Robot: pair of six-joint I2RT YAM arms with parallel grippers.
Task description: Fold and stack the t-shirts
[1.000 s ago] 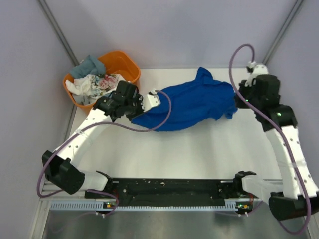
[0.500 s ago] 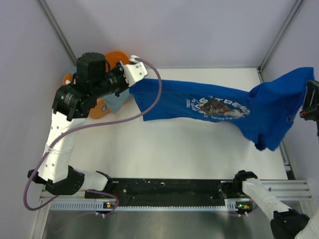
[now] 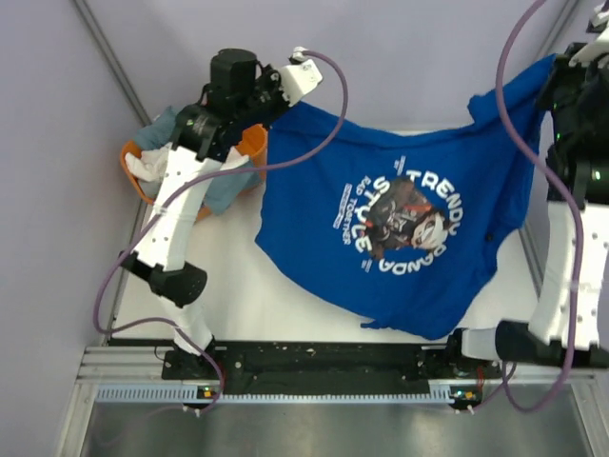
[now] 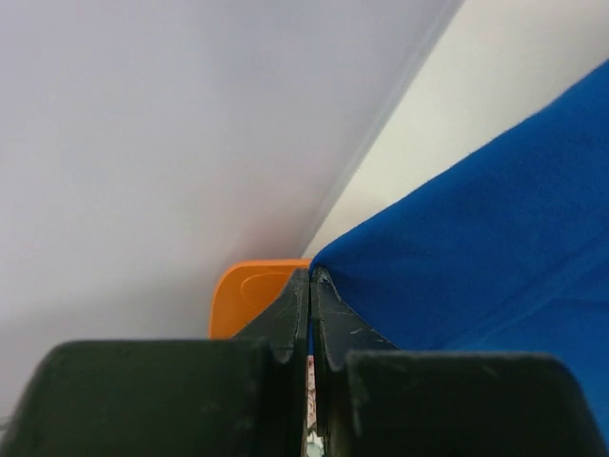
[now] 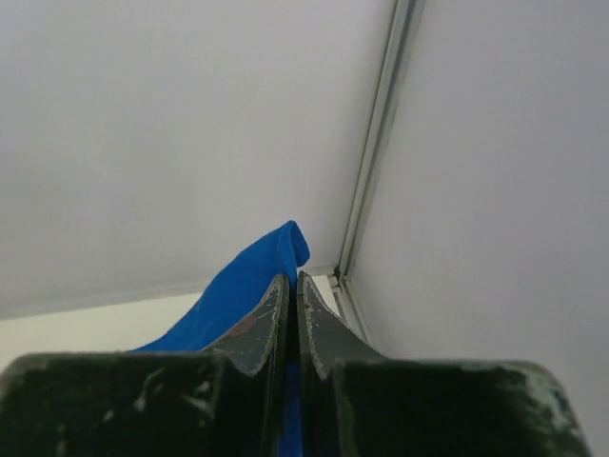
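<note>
Progress: barely any, tbh. The blue t-shirt (image 3: 400, 238) is held spread above the tabletop (image 3: 285, 295), pinched tight at 11 o'clock by the left hand (image 4: 310, 276) and at 1 o'clock by the right hand (image 5: 289, 281). Nothing's folded or stacked yet, and the other shirts (image 3: 162, 129) are seen in the tub (image 3: 255, 143) at 10 o'clock.

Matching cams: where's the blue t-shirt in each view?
Top external: blue t-shirt hanging spread, mid-frame.
Left wrist: right half, corner pinched in the left fingers.
Right wrist: thin strip at the right fingers, lower centre.
Shared landmark: orange tub, top and left wrist only.
</note>
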